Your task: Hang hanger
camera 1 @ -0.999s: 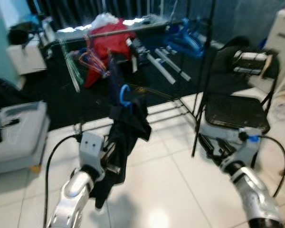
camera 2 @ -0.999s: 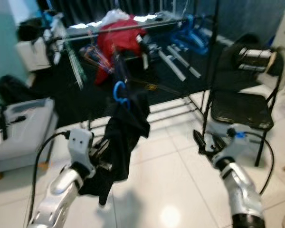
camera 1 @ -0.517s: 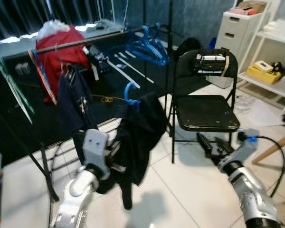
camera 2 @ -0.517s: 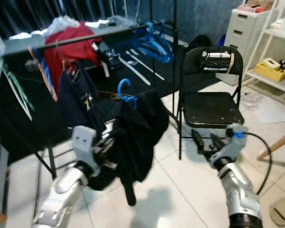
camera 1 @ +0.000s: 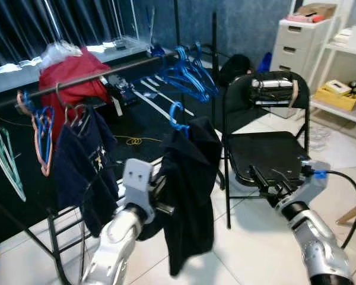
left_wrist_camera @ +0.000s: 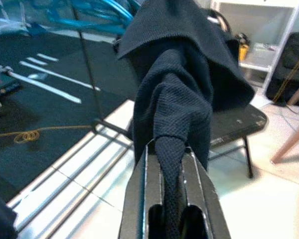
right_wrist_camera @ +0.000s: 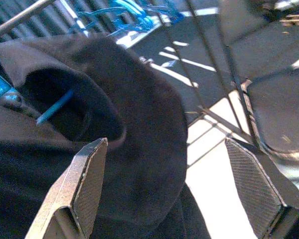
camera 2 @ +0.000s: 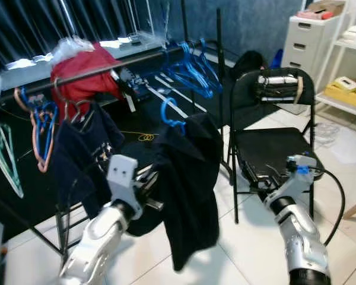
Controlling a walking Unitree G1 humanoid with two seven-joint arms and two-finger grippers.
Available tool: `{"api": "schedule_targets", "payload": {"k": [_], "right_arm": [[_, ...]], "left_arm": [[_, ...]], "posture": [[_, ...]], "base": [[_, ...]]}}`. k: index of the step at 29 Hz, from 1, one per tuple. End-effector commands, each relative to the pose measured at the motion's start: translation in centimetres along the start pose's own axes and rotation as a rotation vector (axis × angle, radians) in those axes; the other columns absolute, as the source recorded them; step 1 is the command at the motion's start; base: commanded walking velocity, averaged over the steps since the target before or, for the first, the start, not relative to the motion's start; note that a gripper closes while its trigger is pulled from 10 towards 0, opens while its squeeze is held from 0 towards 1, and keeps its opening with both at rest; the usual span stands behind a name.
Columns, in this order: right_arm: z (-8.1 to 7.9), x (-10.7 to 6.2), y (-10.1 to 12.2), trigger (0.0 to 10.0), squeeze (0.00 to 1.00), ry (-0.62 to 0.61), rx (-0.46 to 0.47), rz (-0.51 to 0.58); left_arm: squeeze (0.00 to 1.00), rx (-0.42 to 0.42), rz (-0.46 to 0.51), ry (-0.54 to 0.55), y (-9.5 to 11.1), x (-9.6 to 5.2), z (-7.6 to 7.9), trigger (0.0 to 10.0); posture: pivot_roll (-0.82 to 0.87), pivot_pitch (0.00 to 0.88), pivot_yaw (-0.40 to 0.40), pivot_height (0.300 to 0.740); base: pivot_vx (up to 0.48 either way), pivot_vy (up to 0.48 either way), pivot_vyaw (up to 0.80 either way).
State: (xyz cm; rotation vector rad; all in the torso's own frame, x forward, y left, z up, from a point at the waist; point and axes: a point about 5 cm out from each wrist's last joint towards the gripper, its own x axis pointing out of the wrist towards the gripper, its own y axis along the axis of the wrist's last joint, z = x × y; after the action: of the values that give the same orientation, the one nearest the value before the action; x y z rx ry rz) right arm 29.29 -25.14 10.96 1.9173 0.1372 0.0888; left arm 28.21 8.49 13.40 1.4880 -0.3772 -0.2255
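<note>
Hanger (camera 1: 177, 115), blue, carries a dark garment (camera 1: 190, 190) below the clothes rail (camera 1: 77, 79), its hook free of the rail. Left wrist view shows the left gripper (left_wrist_camera: 171, 158) pinching garment fabric. Right gripper (right_wrist_camera: 174, 184) is spread wide beside the garment. Hanger body is hidden under cloth. One folding chair (camera 1: 267, 148) stands near.

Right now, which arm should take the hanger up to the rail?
Left, likely. Its tool is already shut on the dark garment carrying the blue hanger, below the rail. The right tool is open, holding nothing.
</note>
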Motion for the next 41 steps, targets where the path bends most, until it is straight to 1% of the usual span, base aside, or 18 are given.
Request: {"api": "schedule_targets", "payload": {"k": [1, 4, 13, 19, 23, 24, 25, 27, 31, 32, 33, 35, 36, 37, 38, 39, 40, 41], "right_arm": [[-1.0, 0.5, -0.2, 10.0, 0.00, 0.040, -0.007, 0.002], [-1.0, 0.5, -0.2, 10.0, 0.00, 0.043, -0.010, 0.002], [-0.9, 0.5, -0.2, 10.0, 0.00, 0.034, 0.000, 0.001], [-0.9, 0.5, -0.2, 10.0, 0.00, 0.043, -0.006, -0.003], [-0.9, 0.5, -0.3, 10.0, 0.00, 0.042, 0.000, 0.000], [-0.9, 0.5, -0.3, 10.0, 0.00, 0.040, 0.003, 0.000], [-0.9, 0.5, -0.3, 10.0, 0.00, 0.040, 0.003, 0.000], [-0.9, 0.4, -0.3, 10.0, 0.00, 0.039, 0.006, 0.000], [-0.9, 0.4, -0.3, 10.0, 0.00, 0.038, 0.007, 0.000], [-0.9, 0.4, -0.3, 10.0, 0.00, 0.037, 0.009, -0.001], [-0.9, 0.4, -0.3, 10.0, 0.00, 0.037, 0.009, -0.001], [-0.8, 0.3, -0.3, 10.0, 0.00, 0.036, 0.012, -0.003], [-0.8, 0.3, -0.3, 10.0, 0.00, 0.036, 0.012, -0.003], [-0.8, 0.3, -0.3, 10.0, 0.00, 0.035, 0.014, -0.004], [-0.8, 0.3, -0.3, 10.0, 0.00, 0.034, 0.017, -0.004], [-0.8, 0.3, -0.3, 10.0, 0.00, 0.034, 0.017, -0.004], [-0.8, 0.3, -0.3, 10.0, 0.00, 0.033, 0.018, -0.004], [-0.8, 0.3, -0.3, 10.0, 0.00, 0.033, 0.018, -0.004]], "left_arm": [[0.00, 0.009, 0.030, 0.057, 0.7, -0.1, -1.0, 10.0], [0.00, 0.009, 0.032, 0.062, 0.8, 0.1, -1.0, 10.0], [0.00, 0.017, 0.018, 0.122, 0.8, 0.2, -1.4, 10.0], [0.00, 0.002, 0.037, 0.136, 1.2, 0.5, -1.4, 10.0], [0.00, -0.007, 0.050, 0.168, 1.4, 0.5, -1.5, 10.0], [0.00, 0.001, 0.055, 0.195, 1.5, 0.3, -1.9, 10.0], [0.00, 0.001, 0.055, 0.195, 1.5, 0.3, -1.9, 10.0], [0.00, 0.026, 0.037, 0.237, 1.1, -0.5, -2.7, 10.0], [0.00, 0.034, 0.021, 0.252, 0.8, -0.8, -3.0, 10.0], [0.00, 0.046, -0.021, 0.277, 0.3, -1.3, -3.5, 10.0], [0.00, 0.046, -0.021, 0.277, 0.3, -1.3, -3.5, 10.0], [0.00, 0.062, -0.079, 0.322, -0.2, -2.1, -4.1, 10.0], [0.00, 0.062, -0.079, 0.322, -0.2, -2.1, -4.1, 10.0], [0.00, 0.065, -0.119, 0.368, -0.6, -2.6, -4.5, 10.0], [0.00, 0.046, -0.156, 0.427, -1.0, -3.1, -4.9, 10.0], [0.00, 0.046, -0.156, 0.427, -1.0, -3.1, -4.9, 10.0], [0.00, 0.032, -0.182, 0.467, -1.3, -3.5, -5.1, 10.0], [0.00, 0.032, -0.182, 0.467, -1.3, -3.5, -5.1, 10.0]], "posture": [[-0.11, 0.000, 0.080, 0.740], [-0.11, 0.000, 0.079, 0.740], [-0.11, 0.000, 0.078, 0.740], [-0.11, 0.000, 0.078, 0.740], [-0.11, 0.000, 0.082, 0.740], [-0.11, 0.000, 0.082, 0.740], [-0.11, 0.000, 0.082, 0.740], [-0.11, 0.000, 0.086, 0.740], [-0.11, 0.000, 0.086, 0.740], [-0.11, 0.000, 0.087, 0.740], [-0.11, 0.000, 0.087, 0.740], [-0.10, 0.000, 0.088, 0.740], [-0.10, 0.000, 0.088, 0.740], [-0.10, 0.000, 0.087, 0.740], [-0.10, 0.000, 0.087, 0.740], [-0.10, 0.000, 0.087, 0.740], [-0.10, 0.000, 0.087, 0.740], [-0.10, 0.000, 0.087, 0.740]], "base": [[0.480, 0.000, 0.70], [0.480, 0.000, 0.70], [0.480, 0.000, 0.00], [0.461, 0.000, 0.68], [0.000, 0.000, 0.00], [0.000, 0.000, 0.00], [0.000, 0.000, 0.00], [0.000, 0.000, 0.00], [0.000, 0.000, 0.00], [0.000, 0.000, 0.00], [0.000, 0.000, 0.00], [0.000, 0.000, 0.00], [0.000, 0.000, 0.00], [0.000, 0.000, 0.00], [0.000, 0.000, 0.00], [0.000, 0.000, 0.00], [0.000, 0.000, 0.00], [0.000, 0.000, 0.00]]}}
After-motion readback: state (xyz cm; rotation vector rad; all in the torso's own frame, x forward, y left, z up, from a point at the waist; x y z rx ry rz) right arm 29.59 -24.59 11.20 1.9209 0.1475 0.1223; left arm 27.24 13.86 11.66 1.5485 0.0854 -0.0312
